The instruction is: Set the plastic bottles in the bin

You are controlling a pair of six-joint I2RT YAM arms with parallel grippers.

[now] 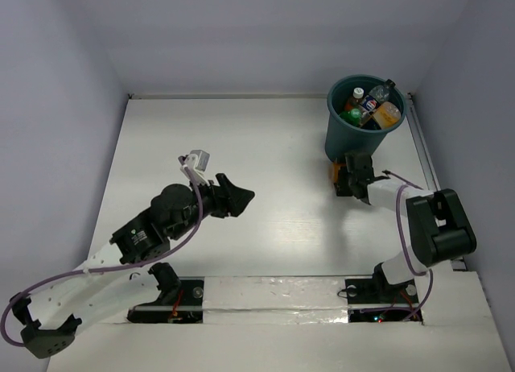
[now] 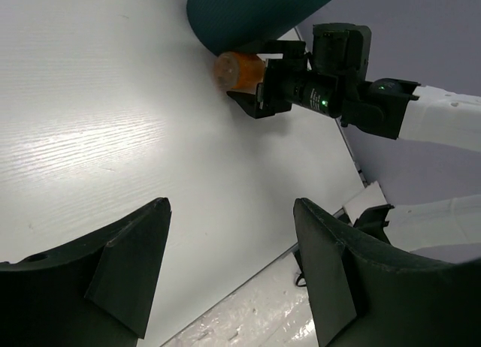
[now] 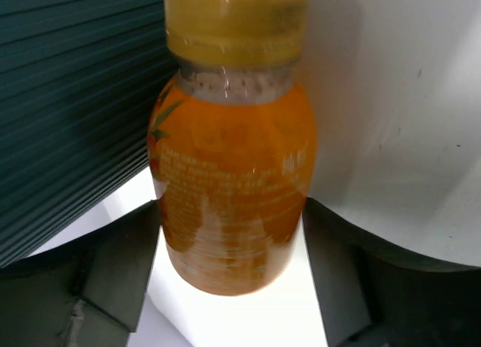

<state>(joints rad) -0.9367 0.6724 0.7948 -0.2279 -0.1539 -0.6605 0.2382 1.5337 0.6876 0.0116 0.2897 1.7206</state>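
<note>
Overhead view, bin: a round dark teal plastic bin [image 1: 344, 134] stands at the far right of the white tabletop [image 1: 265, 146].
Overhead view, bin contents: several small plastic bottles [image 1: 374, 106] lie heaped inside it, orange, green and clear ones among them.
Overhead view, loose bottle: a small orange plastic bottle [image 1: 334, 171] is on the tabletop, right at the foot of the bin on its near left side.
Overhead view, right tool: the right tool [image 1: 348, 177] reaches down to that orange bottle, low beside the bin.
Overhead view, left tool: the left tool [image 1: 235, 196] hangs over the middle of the tabletop, well apart from the bin, its fingers spread and nothing between them.

Left wrist view, left tool: its two dark fingers [image 2: 128, 264] stand wide apart over bare tabletop [image 2: 113, 99].
Left wrist view, bottle: the orange bottle [image 2: 234, 70] lies on its side, base end showing, against the bin [image 2: 255, 13].
Left wrist view, right tool: the right tool [image 2: 259, 78] has one finger on each side of the bottle.

Right wrist view, bottle: the orange bottle [image 3: 233, 182], capped in pale yellow, fills the space between the fingers [image 3: 113, 272]; the ribbed bin wall [image 3: 68, 99] is just beside it on the left.
Right wrist view, right tool: both fingers sit tight up to the bottle's sides; I cannot tell whether they press it yet.
</note>
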